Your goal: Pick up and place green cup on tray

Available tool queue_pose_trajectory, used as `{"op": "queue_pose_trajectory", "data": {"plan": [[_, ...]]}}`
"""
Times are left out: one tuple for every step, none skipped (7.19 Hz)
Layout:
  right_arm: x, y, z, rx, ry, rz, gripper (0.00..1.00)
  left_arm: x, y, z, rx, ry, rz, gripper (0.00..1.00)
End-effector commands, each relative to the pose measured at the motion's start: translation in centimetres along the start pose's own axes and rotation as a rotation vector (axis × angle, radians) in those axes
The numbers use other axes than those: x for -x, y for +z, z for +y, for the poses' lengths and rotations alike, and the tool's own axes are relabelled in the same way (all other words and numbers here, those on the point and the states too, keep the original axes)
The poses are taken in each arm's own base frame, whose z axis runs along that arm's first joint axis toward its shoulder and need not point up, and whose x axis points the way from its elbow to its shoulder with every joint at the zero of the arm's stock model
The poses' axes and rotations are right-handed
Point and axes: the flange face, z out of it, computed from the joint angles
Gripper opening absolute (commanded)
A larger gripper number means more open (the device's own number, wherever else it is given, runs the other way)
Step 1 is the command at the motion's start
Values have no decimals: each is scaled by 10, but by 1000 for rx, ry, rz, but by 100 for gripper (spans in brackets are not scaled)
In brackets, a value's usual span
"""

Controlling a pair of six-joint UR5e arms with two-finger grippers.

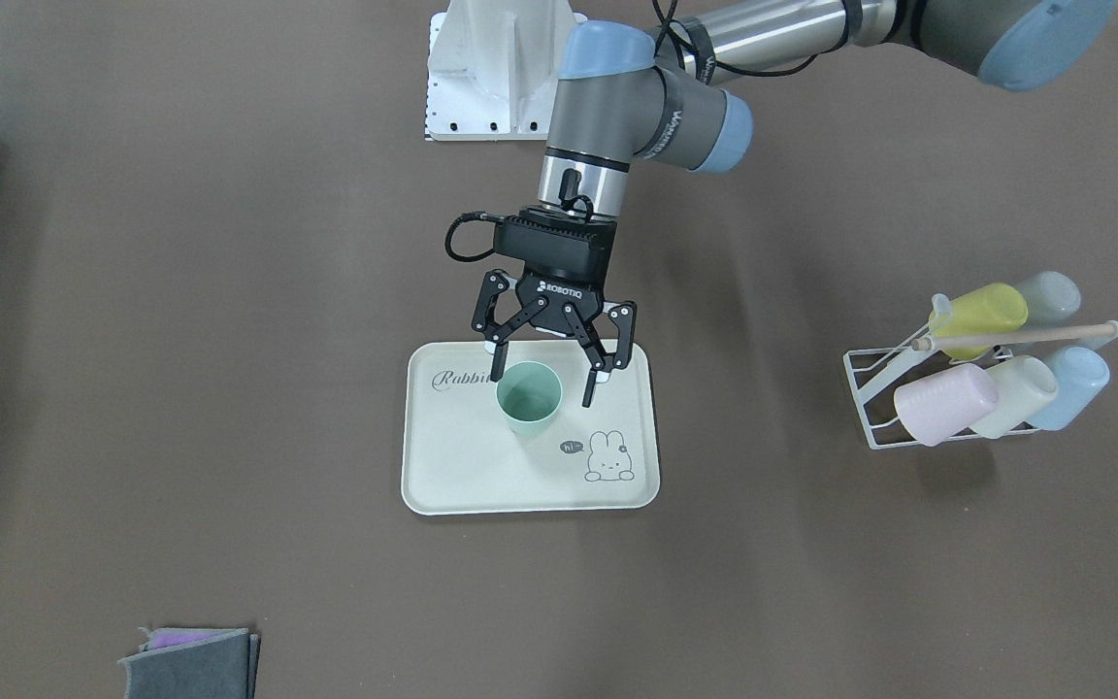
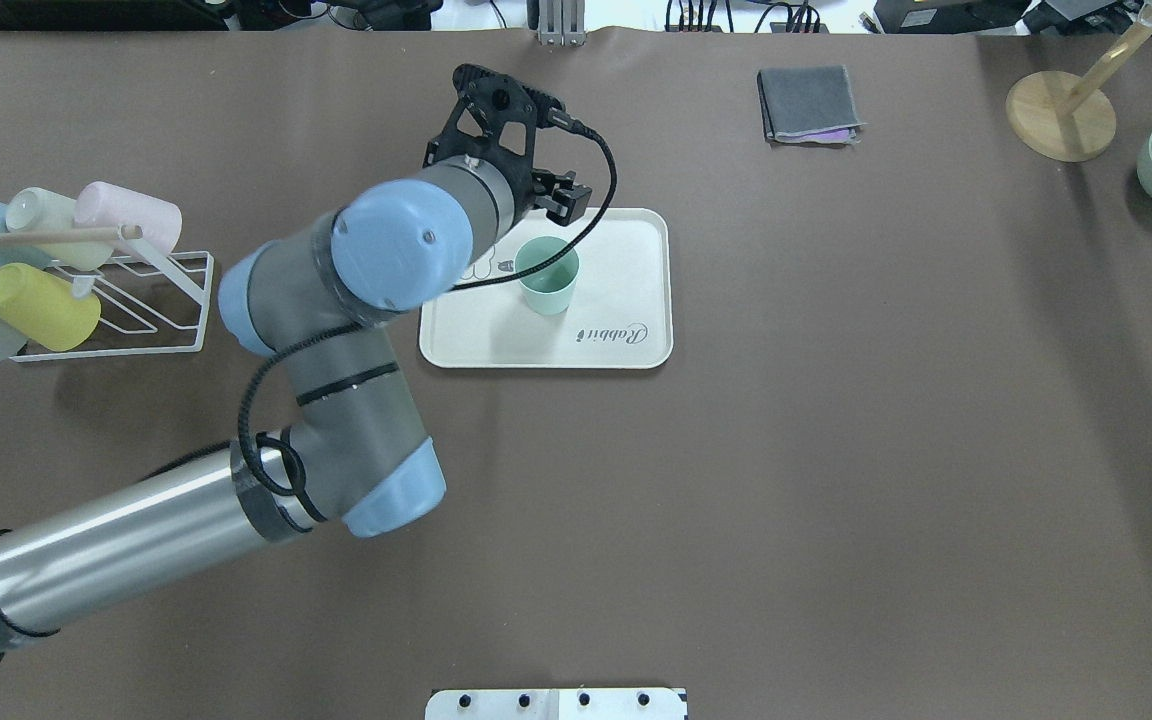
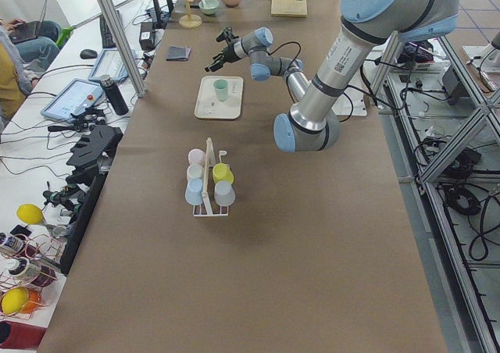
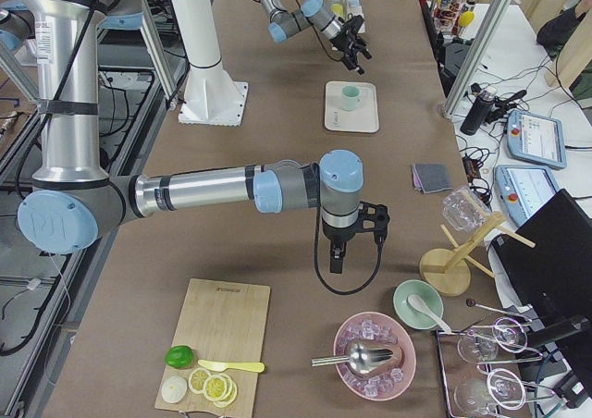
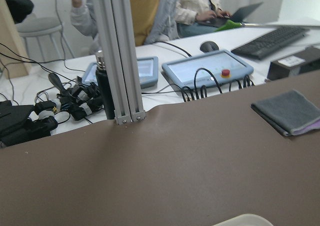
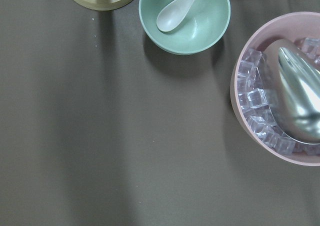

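Note:
The green cup [image 1: 528, 396] stands upright on the cream "Rabbit" tray [image 1: 481, 476], in its half nearer the robot. It also shows in the overhead view [image 2: 548, 276] on the tray [image 2: 626, 260]. My left gripper [image 1: 542, 384] is open and empty, much higher than the cup and apart from it. In the overhead view the wrist hides only a small part of the left gripper [image 2: 548, 200]. The right gripper [image 4: 338, 256] shows only in the exterior right view, pointing down over bare table far from the tray. It is open.
A white wire rack [image 2: 136, 300] with several pastel cups lies left of the tray. A folded grey cloth [image 2: 806, 105] lies beyond it. A wooden stand [image 2: 1061, 115], a green bowl with a spoon [image 6: 184, 16] and a pink bowl of ice [image 6: 250, 101] are near the right arm.

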Motion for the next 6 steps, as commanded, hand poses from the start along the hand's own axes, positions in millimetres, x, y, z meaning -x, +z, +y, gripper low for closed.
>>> {"op": "queue_pose_trajectory", "data": {"plan": [[0, -1, 3, -1, 1, 1, 100, 115, 0, -39, 345, -76, 16, 99], [1, -2, 2, -3, -1, 1, 100, 188, -4, -42, 480, -143, 7, 99], [1, -2, 1, -4, -2, 1, 100, 266, -10, -36, 551, -92, -14, 99], [1, -2, 2, -3, -1, -1, 100, 350, -25, -20, 626, -117, -29, 99], [2, -3, 2, -5, -3, -3, 100, 416, -43, 0, 680, -126, -17, 99], [3, -4, 1, -7, -5, -3, 100, 487, -67, 28, 715, -59, -25, 99]]}}
